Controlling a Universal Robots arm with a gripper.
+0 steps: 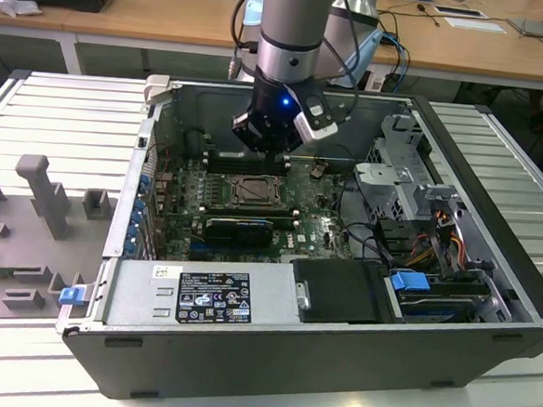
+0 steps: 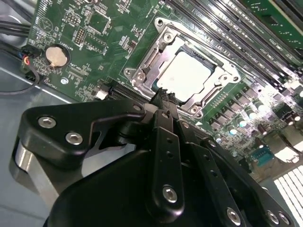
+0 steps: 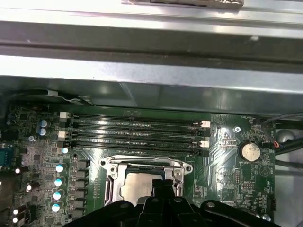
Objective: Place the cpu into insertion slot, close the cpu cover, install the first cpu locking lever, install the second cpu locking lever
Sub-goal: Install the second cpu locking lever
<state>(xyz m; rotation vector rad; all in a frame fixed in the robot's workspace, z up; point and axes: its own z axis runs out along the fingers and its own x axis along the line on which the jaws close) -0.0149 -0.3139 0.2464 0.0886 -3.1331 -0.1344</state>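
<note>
Second wrist view, tool [image 2: 163, 97] hiding cpu cover [image 2: 156, 71] edge

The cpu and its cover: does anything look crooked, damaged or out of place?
Nothing stands out. In the second wrist view the cpu lies flat and square in the insertion slot, with the cpu cover closed evenly around it. The claw hovers beside it.
</note>
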